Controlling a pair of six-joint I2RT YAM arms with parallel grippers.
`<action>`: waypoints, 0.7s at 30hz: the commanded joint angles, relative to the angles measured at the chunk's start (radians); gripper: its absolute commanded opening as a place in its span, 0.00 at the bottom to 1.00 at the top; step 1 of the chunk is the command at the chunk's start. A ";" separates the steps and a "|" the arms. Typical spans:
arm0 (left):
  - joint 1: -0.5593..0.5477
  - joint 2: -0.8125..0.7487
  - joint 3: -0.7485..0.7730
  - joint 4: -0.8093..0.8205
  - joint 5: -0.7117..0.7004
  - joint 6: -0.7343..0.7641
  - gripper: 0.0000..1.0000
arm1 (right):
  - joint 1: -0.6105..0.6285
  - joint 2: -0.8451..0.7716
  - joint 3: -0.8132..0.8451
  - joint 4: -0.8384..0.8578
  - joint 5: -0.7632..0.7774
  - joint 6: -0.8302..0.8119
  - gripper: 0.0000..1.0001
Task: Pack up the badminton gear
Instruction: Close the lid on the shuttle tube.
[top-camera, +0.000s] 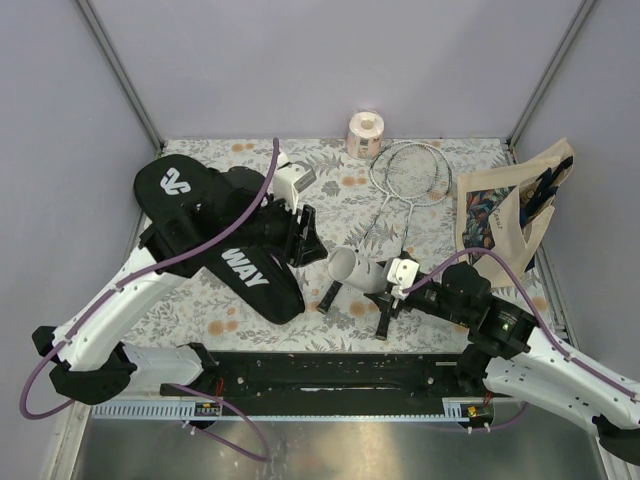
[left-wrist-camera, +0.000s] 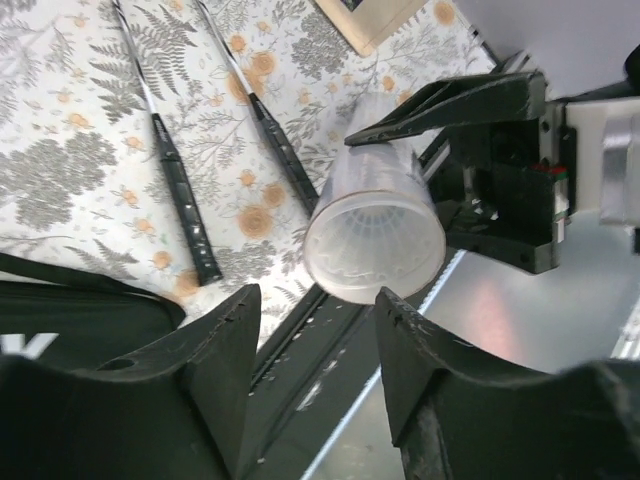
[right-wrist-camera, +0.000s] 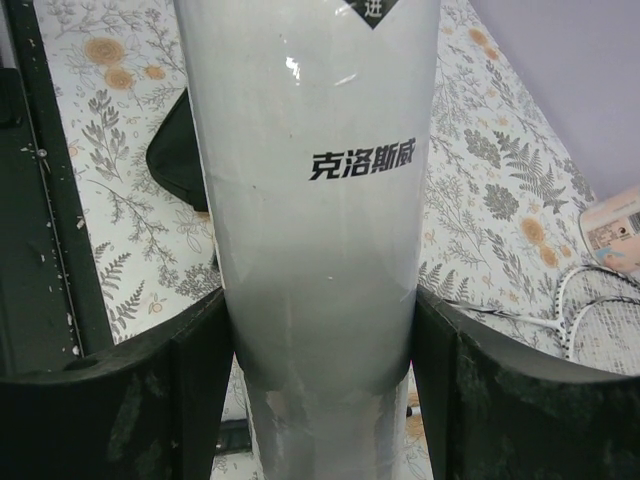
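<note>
**A:** What do we enter first?

**B:** The table (top-camera: 340, 190), under a floral cloth. Then the black racket bag (top-camera: 240, 270), lying slantwise on its left half with white lettering up.

**A:** Next in size?

**B:** We list the beige tote bag (top-camera: 500, 215) at the right edge. After it come the rackets (left-wrist-camera: 183, 200), flat on the cloth between the two bags, heads far and black handles near.

**A:** And the white tube (top-camera: 355, 268)?

**B:** It is near the handles, clamped at its sides by the right gripper (right-wrist-camera: 320, 300), open end facing the left gripper (left-wrist-camera: 318, 300). That one's fingers stand apart, with nothing between them.

**A:** Smallest?

**B:** The pinkish paper roll (top-camera: 365, 133), upright at the far edge.
</note>
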 joint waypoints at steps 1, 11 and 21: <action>0.002 -0.027 0.023 0.025 -0.021 0.190 0.50 | 0.006 -0.007 0.065 0.057 -0.052 0.051 0.40; 0.004 -0.034 -0.067 0.223 0.078 0.334 0.46 | 0.009 -0.012 0.084 0.033 -0.071 0.065 0.40; 0.002 -0.034 -0.124 0.286 0.127 0.409 0.43 | 0.008 -0.005 0.094 0.036 -0.066 0.068 0.40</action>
